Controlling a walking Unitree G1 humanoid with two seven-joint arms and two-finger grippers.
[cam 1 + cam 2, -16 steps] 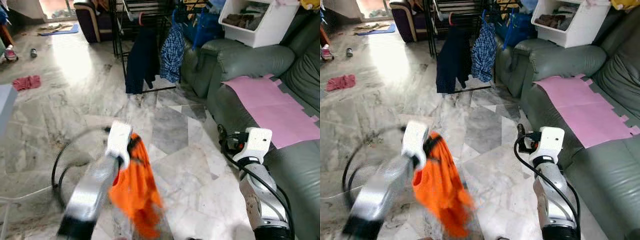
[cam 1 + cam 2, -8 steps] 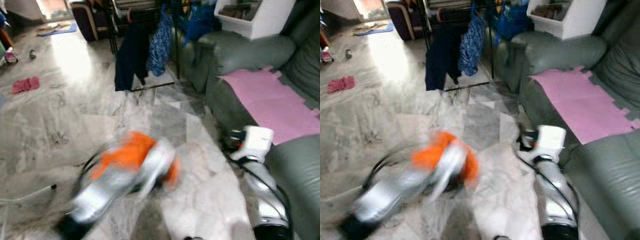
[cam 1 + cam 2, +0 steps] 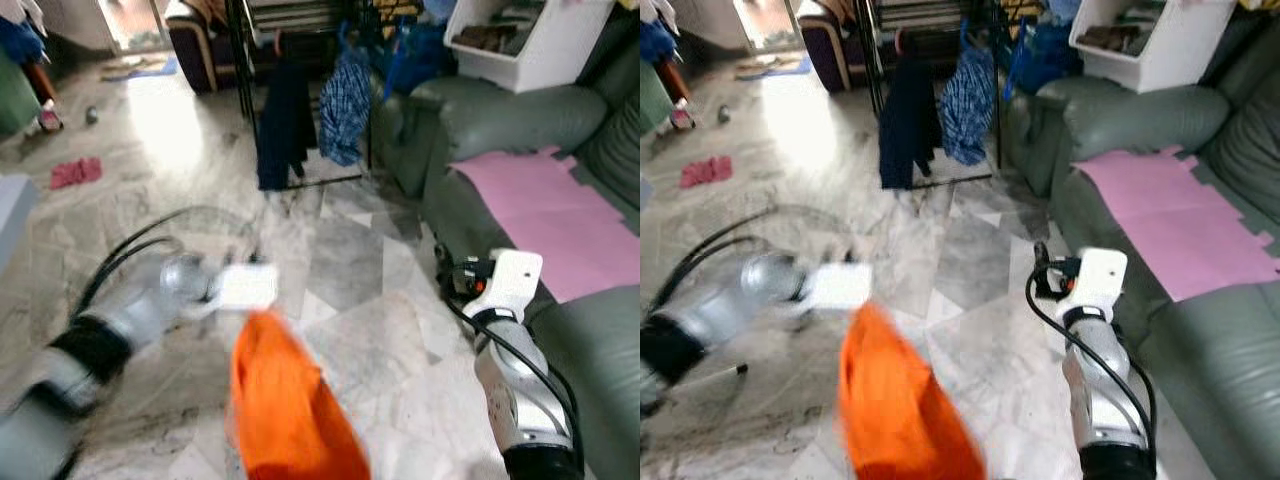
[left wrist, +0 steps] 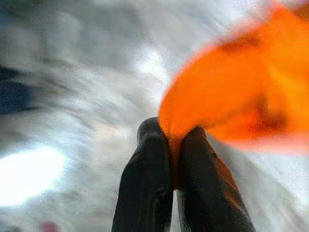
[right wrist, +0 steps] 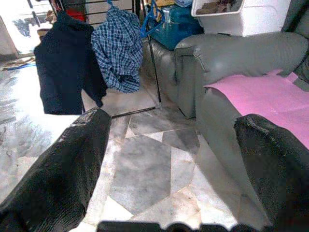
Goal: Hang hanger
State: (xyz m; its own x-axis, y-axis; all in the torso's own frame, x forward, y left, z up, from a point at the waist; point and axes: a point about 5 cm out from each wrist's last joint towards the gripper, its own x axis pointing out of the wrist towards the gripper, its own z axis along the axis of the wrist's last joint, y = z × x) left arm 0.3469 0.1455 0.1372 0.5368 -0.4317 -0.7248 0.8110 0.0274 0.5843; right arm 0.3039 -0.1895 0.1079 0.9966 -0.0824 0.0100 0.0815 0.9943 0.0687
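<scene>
Left tool (image 4: 171, 145): fingers pressed together, clamped on the edge of an orange cloth (image 3: 290, 405); in the wrist view the fabric is pinched right between the two black fingers (image 4: 145, 179).
Orange cloth: hangs down from the left tool over the marble floor (image 3: 360, 290), blurred in the eye views; no hanger can be made out inside it.
Left arm (image 3: 110, 330): stretched across the lower left of the scene, blurred, with black cables looping beside it.
Right tool (image 5: 169, 145): fingers spread wide apart, holding nothing, touching nothing.
Right arm (image 3: 515, 370): raised at the lower right, just beside the sofa (image 3: 510, 110), its white wrist block near the sofa's front edge.
Sofa: grey-green leather, with a pink mat (image 3: 545, 215) lying on its seat.
White bin (image 3: 525, 40): sits on the sofa's far arm, dark things inside.
Rack (image 3: 300, 25): black metal frame beyond the tools, well apart from both, next to the sofa's end.
On the rack: a dark navy garment (image 5: 67, 65) and a blue checked shirt (image 5: 118, 48) hanging side by side.
Floor further off: a small pink cloth (image 3: 75, 172) lies far left, well apart from everything else.
</scene>
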